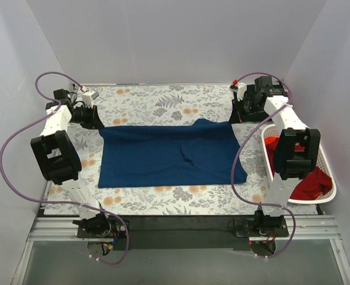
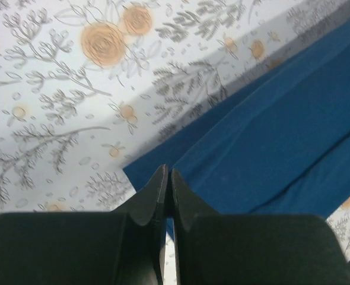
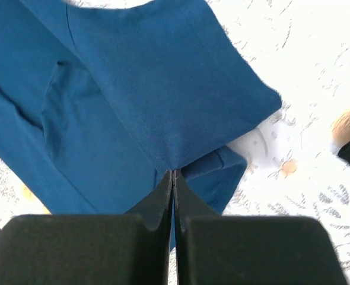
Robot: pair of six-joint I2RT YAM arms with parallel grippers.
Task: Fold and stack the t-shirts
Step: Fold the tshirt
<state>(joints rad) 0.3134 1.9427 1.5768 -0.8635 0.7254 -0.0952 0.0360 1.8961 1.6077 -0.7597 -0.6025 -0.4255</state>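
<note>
the left arm (image 1: 55,155) and right arm (image 1: 295,151) rise from bases at the near edge, elbows held high, forearms sloping down toward the far half of the surface (image 1: 157,199). the left pincer (image 2: 168,173) sits low at far left, fingers pressed together. the right pincer (image 3: 172,174) mirrors it at far right, likewise closed tip to tip.

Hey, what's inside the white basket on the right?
Red cloth lies in the basket. The right arm covers the middle, so anything else there, or under the red, is hidden.
</note>
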